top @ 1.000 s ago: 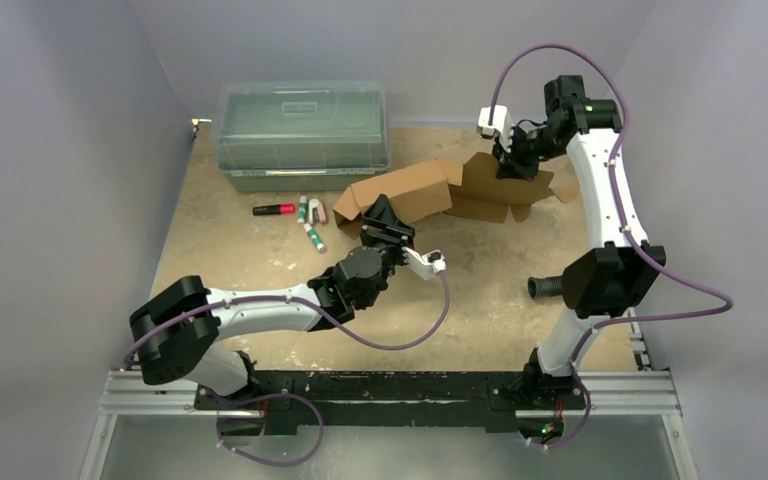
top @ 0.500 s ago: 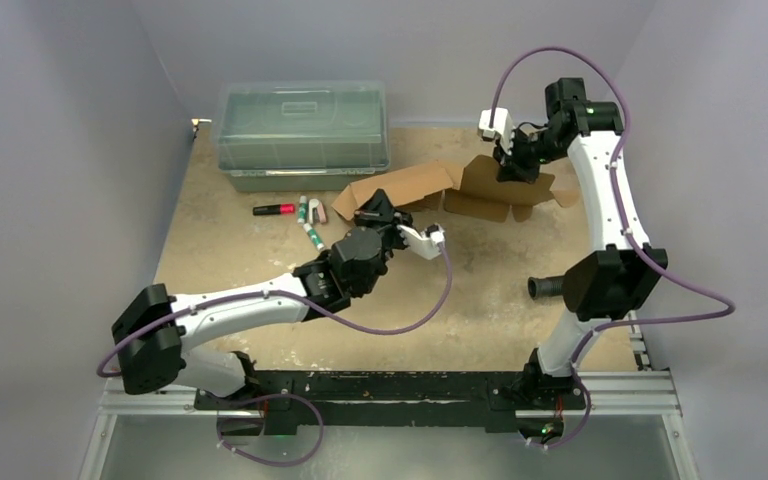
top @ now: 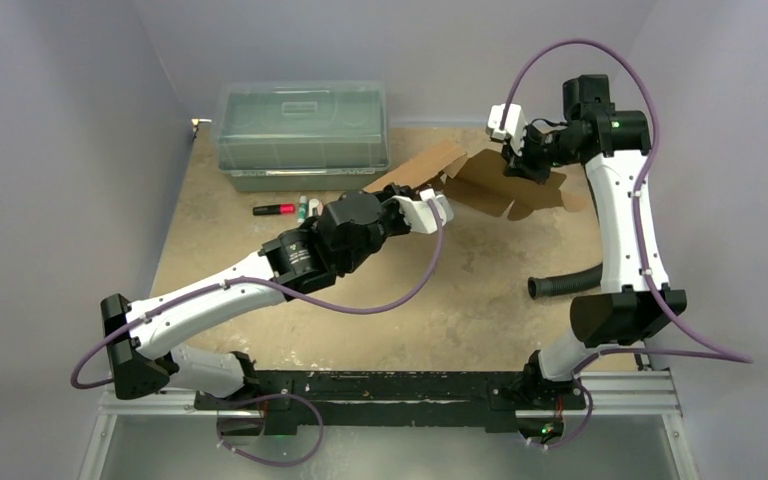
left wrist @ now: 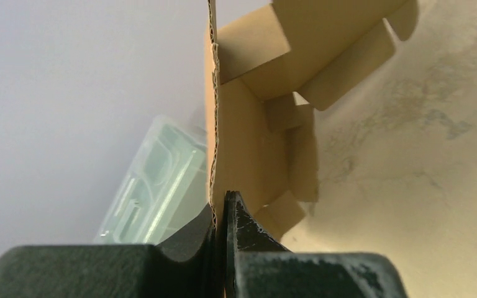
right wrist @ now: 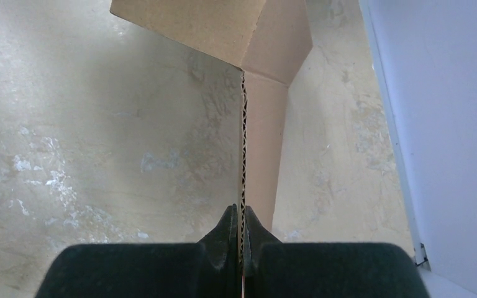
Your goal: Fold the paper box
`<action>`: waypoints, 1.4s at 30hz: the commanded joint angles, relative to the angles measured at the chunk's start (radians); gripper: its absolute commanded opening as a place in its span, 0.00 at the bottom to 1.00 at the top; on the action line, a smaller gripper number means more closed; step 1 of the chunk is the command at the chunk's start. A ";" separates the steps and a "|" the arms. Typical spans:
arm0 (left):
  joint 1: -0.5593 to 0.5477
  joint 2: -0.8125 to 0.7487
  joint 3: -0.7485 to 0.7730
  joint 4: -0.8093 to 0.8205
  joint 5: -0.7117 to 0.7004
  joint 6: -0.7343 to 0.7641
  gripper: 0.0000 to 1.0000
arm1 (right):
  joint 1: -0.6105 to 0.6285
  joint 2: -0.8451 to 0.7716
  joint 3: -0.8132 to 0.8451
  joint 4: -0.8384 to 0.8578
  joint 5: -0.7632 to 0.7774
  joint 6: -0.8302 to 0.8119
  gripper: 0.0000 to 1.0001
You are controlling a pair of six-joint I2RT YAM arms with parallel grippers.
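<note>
Left gripper (left wrist: 222, 202), right gripper (right wrist: 242, 215) both pinch paper box (left wrist: 248, 124) edges.

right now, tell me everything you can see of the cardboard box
The paper box is plain brown corrugated cardboard, a die-cut sheet with several flaps, only partly folded and open, not yet a closed box. It hangs tilted between the arms, near the far side of the table, right of the clear bin. The left end effector is shut on one edge, the right end effector on another. Whether a flap touches the table cannot be told.
</note>
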 commanded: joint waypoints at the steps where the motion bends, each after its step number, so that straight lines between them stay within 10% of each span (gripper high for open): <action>1: -0.005 -0.001 0.045 -0.141 0.102 -0.165 0.00 | 0.020 -0.015 0.029 -0.014 -0.057 0.067 0.00; 23: 0.174 -0.019 0.172 -0.337 0.422 -0.602 0.00 | 0.021 -0.163 0.003 -0.009 -0.149 0.183 0.00; 36: 0.286 -0.061 -0.023 -0.193 0.512 -0.815 0.00 | 0.022 -0.114 -0.209 0.175 -0.114 0.283 0.20; 42: 0.400 -0.076 -0.065 -0.159 0.593 -0.869 0.00 | 0.020 -0.117 -0.252 0.247 -0.107 0.311 0.49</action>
